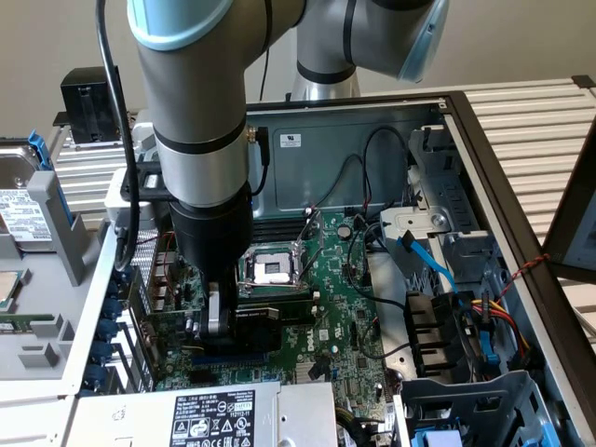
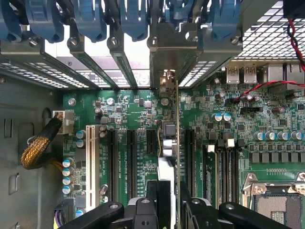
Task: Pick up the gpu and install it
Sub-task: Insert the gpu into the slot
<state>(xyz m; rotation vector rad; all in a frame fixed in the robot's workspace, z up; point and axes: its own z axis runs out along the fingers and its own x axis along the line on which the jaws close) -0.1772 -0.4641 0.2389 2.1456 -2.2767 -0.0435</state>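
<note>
Gripper (image 2: 169, 196) jaws are pinched on the gpu (image 2: 169, 136), which stands on edge over the motherboard (image 2: 238, 119) between two black expansion slots (image 2: 189, 157) — seated or not, I cannot tell. Its long axis runs from the jaws toward the blue latches (image 2: 135, 19) at the case's rear, bracket end leading. Done well, I judge, it goes down upright, square and evenly pressed — no rocking.

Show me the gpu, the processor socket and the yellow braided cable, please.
gpu (image 2: 167, 136): wrist view, components on its face.
processor socket (image 1: 270, 270): exterior view, its open middle.
yellow braided cable (image 2: 38, 148): wrist view, its braided sleeve.
</note>
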